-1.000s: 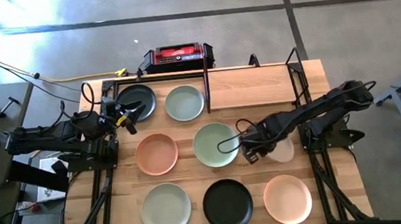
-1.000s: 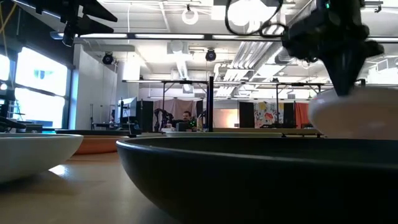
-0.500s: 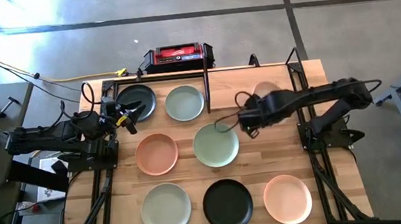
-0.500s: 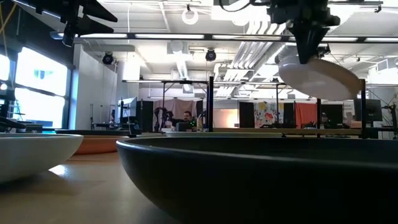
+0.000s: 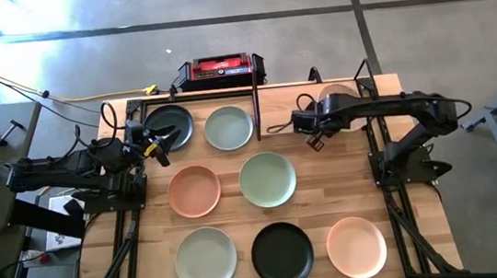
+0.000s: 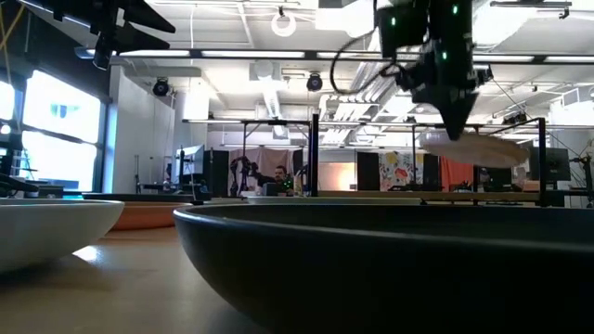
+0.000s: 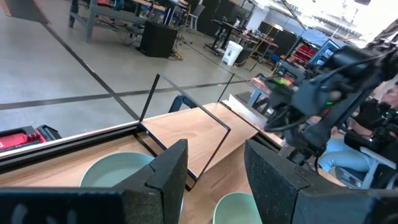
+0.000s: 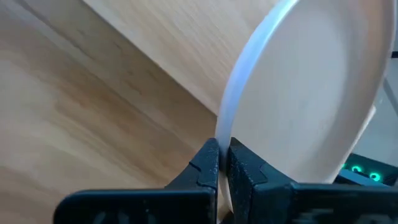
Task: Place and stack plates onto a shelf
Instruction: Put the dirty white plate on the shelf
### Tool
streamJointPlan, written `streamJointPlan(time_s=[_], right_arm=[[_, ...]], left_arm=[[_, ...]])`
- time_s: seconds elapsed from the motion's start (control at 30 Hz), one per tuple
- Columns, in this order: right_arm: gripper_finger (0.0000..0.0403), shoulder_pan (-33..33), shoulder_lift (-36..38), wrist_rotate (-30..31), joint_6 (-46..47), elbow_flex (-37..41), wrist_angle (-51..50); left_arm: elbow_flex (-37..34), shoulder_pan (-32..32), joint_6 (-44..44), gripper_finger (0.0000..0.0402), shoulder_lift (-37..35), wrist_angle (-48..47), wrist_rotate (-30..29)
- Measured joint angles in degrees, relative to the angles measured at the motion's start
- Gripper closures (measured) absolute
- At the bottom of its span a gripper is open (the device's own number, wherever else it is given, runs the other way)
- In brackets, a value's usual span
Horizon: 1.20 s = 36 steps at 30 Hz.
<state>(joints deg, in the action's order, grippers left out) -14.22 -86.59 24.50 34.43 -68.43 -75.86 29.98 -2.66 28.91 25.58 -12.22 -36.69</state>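
1. Since a second ago, the right gripper [image 5: 314, 125] has carried the beige plate [image 5: 337, 100] up off the table beside the middle green plate [image 5: 268, 179] and across to the shelf [image 5: 301, 113]; the left arm has not moved.
2. Right fingers [image 8: 210, 163] are pinched tight on the beige plate's rim, as the right wrist view shows, with the plate held out beyond them over pale wood.
3. In the low view the beige plate [image 6: 471, 148] hangs roughly level above the shelf board, apart from it, so the step in hand is the set-down.
4. To do it well, I judge the plate should be lowered flat and kept inside the black tubing and clear of the upright bar [image 5: 256, 101], then released only once it rests on the board.
5. A rim pinch gives little hold against tilt, so a slow descent seems wise.
6. Left gripper [image 5: 158, 142] waits over the far black plate [image 5: 171, 125], its jaws apart and holding nothing.
7. Seven plates lie on the table; none is on the shelf yet.
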Motion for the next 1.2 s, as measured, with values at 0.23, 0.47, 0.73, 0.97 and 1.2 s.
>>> streamJointPlan(time_s=[0.23,0.47,0.73,0.97,1.2], right_arm=[[0.0403,-5.14,0.0,-1.62,-7.16,4.48,6.93],[0.0403,-10.72,0.0,-2.43,-14.47,4.6,8.81],[0.0403,-16.28,-0.02,-7.34,-19.98,4.6,11.15],[0.0403,-19.96,-0.02,-13.88,-21.89,4.6,11.15],[0.04,-21.6,-0.02,-14.8,-22.52,4.6,11.55]], left_arm=[[0.0,0.0,0.0,0.0255,0.0,0.01,0.0],[0.0,0.0,-0.02,0.0255,0.01,0.0,0.0],[0.0,-0.01,0.0,0.0255,0.02,0.0,0.0],[0.0,0.0,0.0,0.0255,0.02,0.01,0.0],[0.0,0.0,0.96,0.0255,0.02,0.0,0.01]])
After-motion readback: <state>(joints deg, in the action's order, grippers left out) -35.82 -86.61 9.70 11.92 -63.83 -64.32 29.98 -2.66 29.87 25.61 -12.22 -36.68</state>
